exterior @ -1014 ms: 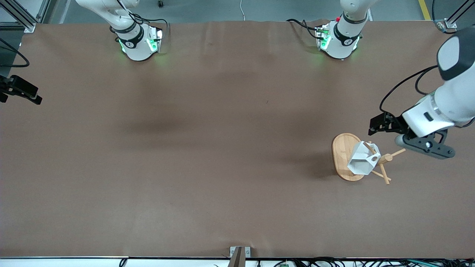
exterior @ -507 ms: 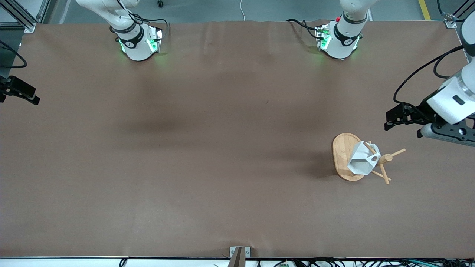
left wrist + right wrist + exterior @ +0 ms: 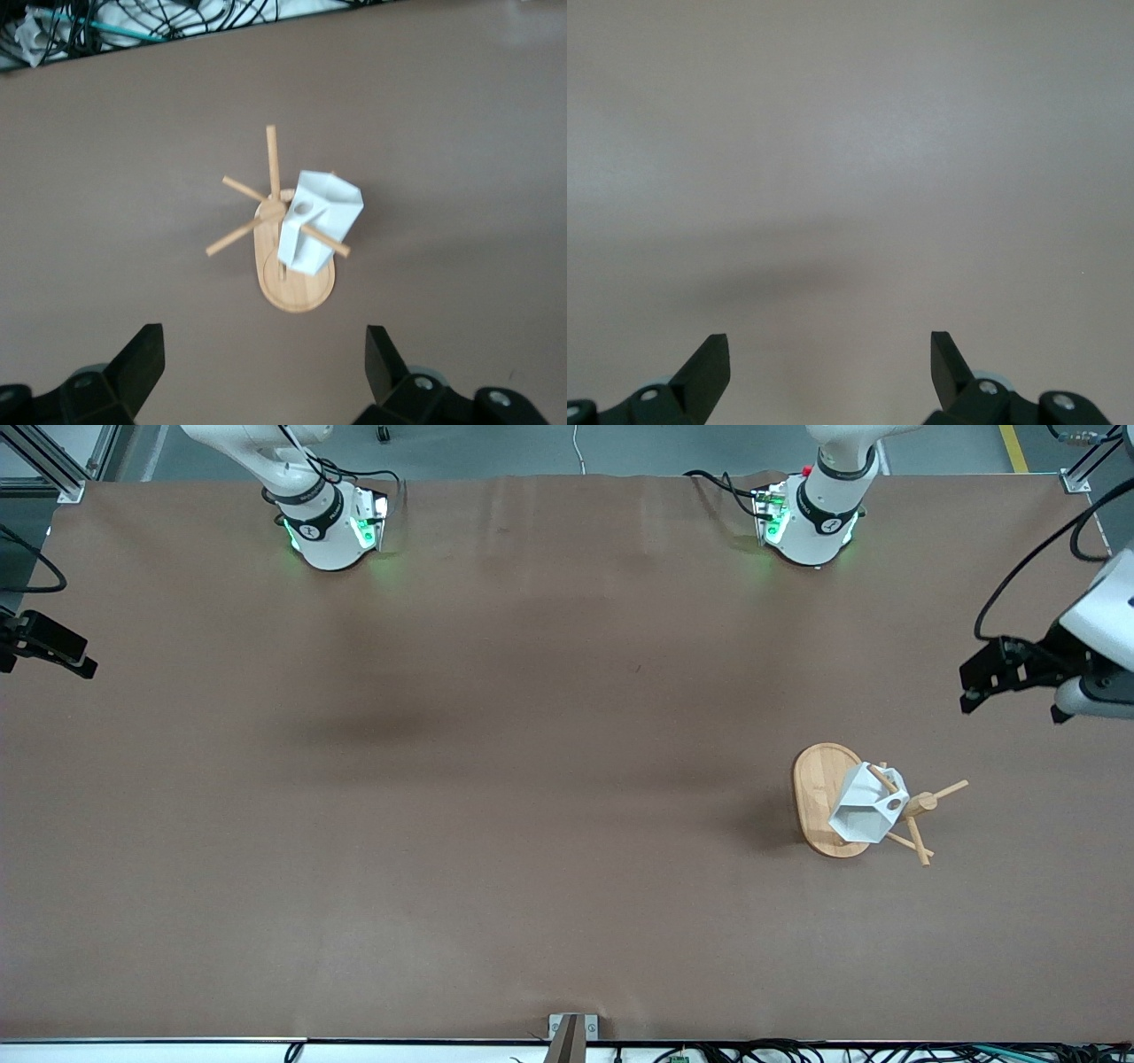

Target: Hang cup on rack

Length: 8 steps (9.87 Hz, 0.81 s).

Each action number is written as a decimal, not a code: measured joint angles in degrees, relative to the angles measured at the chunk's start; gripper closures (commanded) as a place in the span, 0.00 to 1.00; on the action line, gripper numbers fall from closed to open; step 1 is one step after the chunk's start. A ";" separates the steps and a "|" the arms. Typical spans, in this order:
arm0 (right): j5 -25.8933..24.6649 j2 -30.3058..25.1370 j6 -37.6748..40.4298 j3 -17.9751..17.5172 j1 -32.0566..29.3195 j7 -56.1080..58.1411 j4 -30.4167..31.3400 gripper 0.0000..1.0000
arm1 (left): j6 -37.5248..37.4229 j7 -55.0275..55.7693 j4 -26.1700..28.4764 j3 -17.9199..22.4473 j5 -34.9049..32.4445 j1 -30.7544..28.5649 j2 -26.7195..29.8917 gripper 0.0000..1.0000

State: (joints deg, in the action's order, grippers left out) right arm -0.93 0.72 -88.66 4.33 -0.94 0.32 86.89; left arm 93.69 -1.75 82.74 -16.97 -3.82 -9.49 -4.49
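The white faceted cup (image 3: 861, 812) hangs tilted on a peg of the bamboo rack (image 3: 816, 788), its handle against the central post. The rack stands toward the left arm's end of the table. The left wrist view shows the cup (image 3: 321, 223) on a peg over the oval base of the rack (image 3: 299, 290). My left gripper (image 3: 1088, 698) is open and empty in the air, apart from the rack, toward the left arm's end of the table; its fingers are spread wide in the left wrist view (image 3: 264, 338). My right gripper (image 3: 51, 650) waits open and empty at the right arm's end (image 3: 831, 342).
The brown table cover (image 3: 496, 779) is bare around the rack. Free pegs (image 3: 948, 790) stick out from the post toward the left arm's end. Cables (image 3: 133, 27) lie along the table edge nearest the front camera.
My left gripper has drawn away from the rack, going farther toward the left arm's end of the table. The cup stays on its peg. The right arm has hardly moved.
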 measured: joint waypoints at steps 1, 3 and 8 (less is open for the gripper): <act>0.00 0.01 0.00 0.00 0.00 0.00 0.00 0.00 | -1.18 0.44 0.87 4.15 0.80 4.64 1.50 0.00; 0.00 0.01 0.00 -0.03 0.00 0.00 0.00 0.00 | -1.77 1.15 5.13 10.71 2.53 11.72 5.31 0.00; 0.00 0.02 0.08 0.02 -0.10 0.00 0.00 0.00 | -2.18 1.18 14.60 12.36 3.59 12.40 13.15 0.00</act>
State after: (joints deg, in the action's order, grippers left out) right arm -0.93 0.74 -88.58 4.35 -1.04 0.31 86.89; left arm 91.51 -0.57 97.34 -4.61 -0.23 2.91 8.66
